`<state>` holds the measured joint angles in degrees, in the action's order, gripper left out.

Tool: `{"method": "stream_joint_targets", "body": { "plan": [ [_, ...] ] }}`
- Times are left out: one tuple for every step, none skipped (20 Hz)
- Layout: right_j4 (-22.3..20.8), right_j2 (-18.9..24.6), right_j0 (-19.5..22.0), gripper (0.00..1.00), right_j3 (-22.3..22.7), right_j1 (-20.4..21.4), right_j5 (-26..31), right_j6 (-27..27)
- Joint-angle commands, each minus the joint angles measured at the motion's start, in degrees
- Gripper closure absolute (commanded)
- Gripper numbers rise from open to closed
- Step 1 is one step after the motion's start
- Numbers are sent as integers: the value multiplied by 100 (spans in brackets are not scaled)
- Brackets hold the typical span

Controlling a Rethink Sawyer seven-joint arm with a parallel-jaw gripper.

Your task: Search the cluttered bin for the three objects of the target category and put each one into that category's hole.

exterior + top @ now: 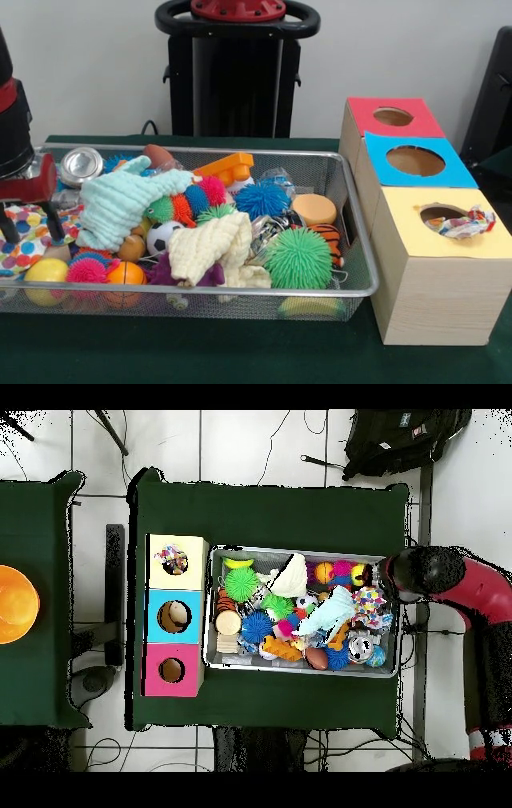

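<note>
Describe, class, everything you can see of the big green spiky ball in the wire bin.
The green spiky ball is a round, bright green toy covered all over in thin soft-looking spikes, seemingly rubbery. It lies on top of the clutter at the near side of the wire bin, toward the end closest to the wooden box with the holes. A cream knitted cloth lies against one side of it, and an orange striped ball sits just behind. In the overhead view it shows at. Nothing grips it.

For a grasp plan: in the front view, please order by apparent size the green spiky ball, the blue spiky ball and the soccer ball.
1. Green spiky ball, though it is nearest the camera.
2. Blue spiky ball.
3. Soccer ball, partly hidden.
</note>
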<state>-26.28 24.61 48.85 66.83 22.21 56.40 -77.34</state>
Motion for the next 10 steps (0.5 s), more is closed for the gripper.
{"method": "stream_joint_targets", "body": {
  "plan": [
    [-325,-244,223,0,479,290,105,710],
    [-331,-249,268,0,569,360,98,776],
    [-329,-250,312,0,671,422,64,812],
    [-332,-258,354,0,783,490,29,832],
    [-330,-256,403,0,897,537,3,854],
    [-333,-253,456,0,1004,562,-15,877],
    [-343,-246,497,0,1099,586,-21,889],
    [-354,-249,534,0,1205,632,-61,882],
    [-361,-242,576,0,1297,671,-96,882],
    [-373,-233,617,0,1372,698,-139,890]
  ]
}}
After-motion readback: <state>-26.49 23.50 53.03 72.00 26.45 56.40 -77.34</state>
